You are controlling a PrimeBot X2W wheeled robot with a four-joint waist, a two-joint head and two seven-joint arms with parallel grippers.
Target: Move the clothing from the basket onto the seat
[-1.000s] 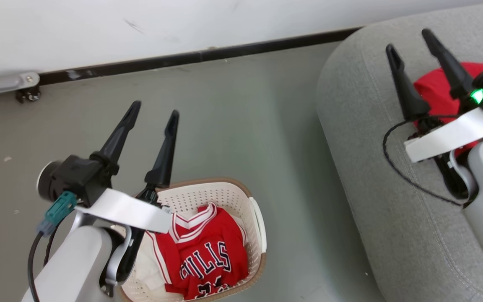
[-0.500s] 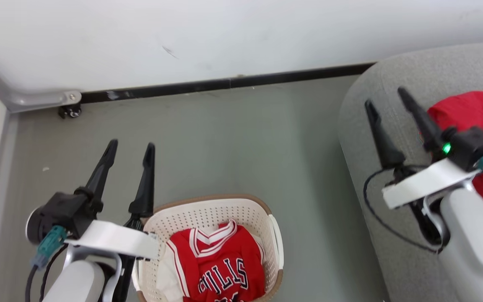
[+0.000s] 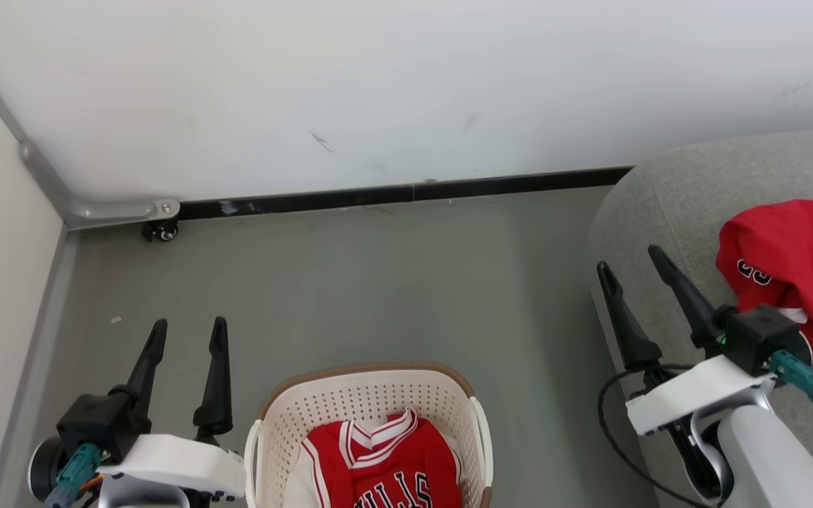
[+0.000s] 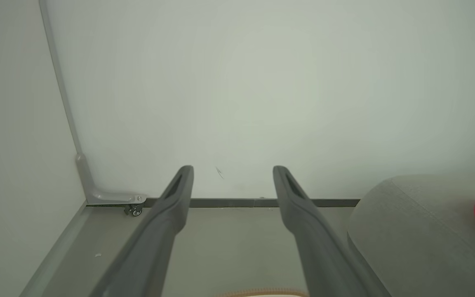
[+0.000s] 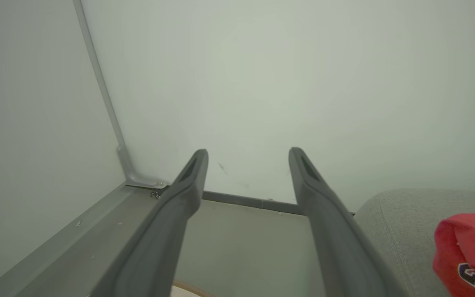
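Left gripper (image 3: 189,324) and right gripper (image 3: 627,258) stand spread, empty. Reach for the jersey (image 3: 392,469) at six o'clock in the basket (image 3: 364,370); pinch its seemingly bunched collar, lift clear.

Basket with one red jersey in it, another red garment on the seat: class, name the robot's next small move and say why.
Probably bring the left tool down and across onto the jersey in the basket. Both tools are open and empty; the left one stands beside the basket, nearer than the right tool by the seat, where the other red garment lies.
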